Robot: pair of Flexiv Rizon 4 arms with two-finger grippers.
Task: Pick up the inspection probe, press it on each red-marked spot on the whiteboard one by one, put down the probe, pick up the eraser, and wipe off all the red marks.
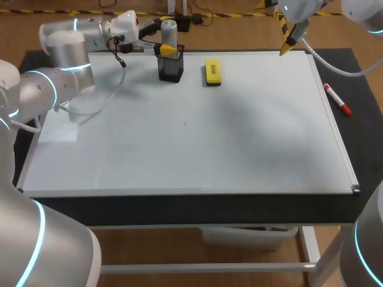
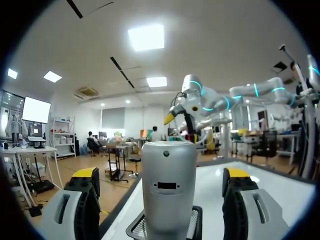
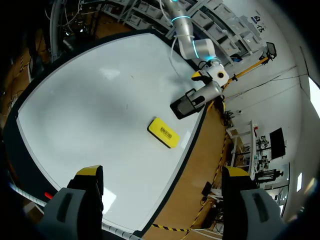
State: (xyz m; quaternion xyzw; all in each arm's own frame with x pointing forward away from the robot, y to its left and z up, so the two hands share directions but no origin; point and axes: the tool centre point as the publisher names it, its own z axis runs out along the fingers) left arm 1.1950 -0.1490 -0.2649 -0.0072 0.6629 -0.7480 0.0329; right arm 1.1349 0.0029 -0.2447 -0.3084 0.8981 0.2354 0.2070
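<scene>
— Silver probe point(image 1: 169, 28)?
— Upright in black holder point(image 1: 170, 69) at whiteboard point(image 1: 191, 137) far edge. Left gripper point(image 2: 161, 173) straddling it, wide open, fingers clear on both sides.
— Right gripper point(image 3: 162, 171)?
— Wide open, holding nothing, above whiteboard far right corner. Yellow eraser point(image 1: 212, 72) flat on whiteboard, far edge.

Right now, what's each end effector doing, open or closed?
Left end effector: open, straddling the probe, not gripping it.
Right end effector: open, empty.
</scene>
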